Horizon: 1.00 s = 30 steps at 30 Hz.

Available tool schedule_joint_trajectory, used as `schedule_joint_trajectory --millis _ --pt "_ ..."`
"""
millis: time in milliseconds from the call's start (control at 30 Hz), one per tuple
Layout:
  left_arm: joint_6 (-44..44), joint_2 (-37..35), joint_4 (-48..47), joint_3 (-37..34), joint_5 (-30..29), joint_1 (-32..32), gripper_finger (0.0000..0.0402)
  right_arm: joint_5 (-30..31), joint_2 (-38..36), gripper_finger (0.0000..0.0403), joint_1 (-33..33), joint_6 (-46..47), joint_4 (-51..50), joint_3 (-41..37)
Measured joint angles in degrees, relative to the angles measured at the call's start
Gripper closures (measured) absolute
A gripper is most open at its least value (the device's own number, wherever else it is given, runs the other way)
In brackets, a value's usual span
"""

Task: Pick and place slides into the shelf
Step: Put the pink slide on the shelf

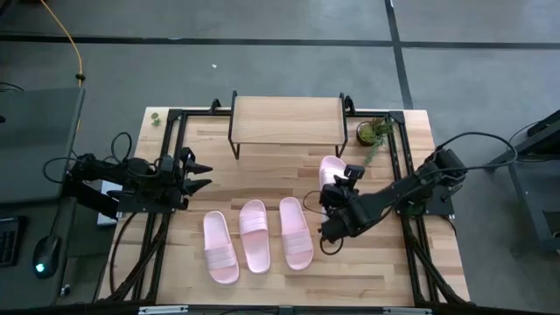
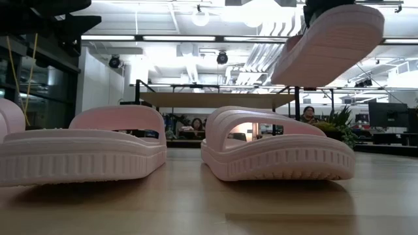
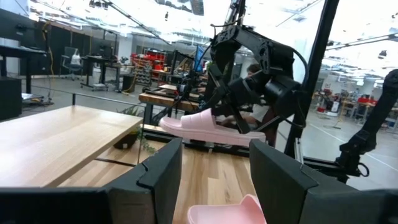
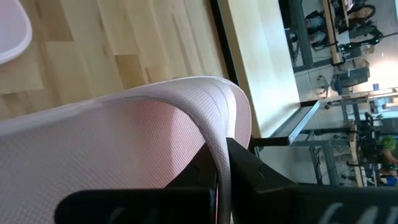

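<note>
Pink slide (image 1: 332,168) sits clamped in your right gripper (image 1: 337,188), lifted, w/ shelf (image 1: 287,120) just beyond the fingers; three more slides (image 1: 256,237) lie to the left of them on the table. Left gripper (image 1: 199,174) waits, fingers apart, holding nothing. Low view: sole hangs tilted above a resting slide (image 2: 277,152). Right wrist: fingers (image 4: 249,168) pinch only the strap (image 4: 214,121); thin grip, so a quick swing could twist it loose or clip the shelf edge.

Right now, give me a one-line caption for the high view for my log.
Right hand lifts one pink slide near the empty shelf; three slides lie in a row; left hand waits at the table's left edge.
</note>
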Motion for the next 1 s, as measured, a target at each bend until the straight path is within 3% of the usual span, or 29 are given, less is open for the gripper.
schedule_joint_trajectory --millis 500,1000 --pt "0.15 0.00 -0.02 0.00 -0.11 0.00 0.0231 1.06 -0.34 0.0402 -6.07 -9.03 1.55 0.25" --pt "0.15 0.00 -0.04 0.00 -0.11 0.00 0.0232 5.53 -2.43 0.0402 -10.42 -25.56 5.67 11.21"
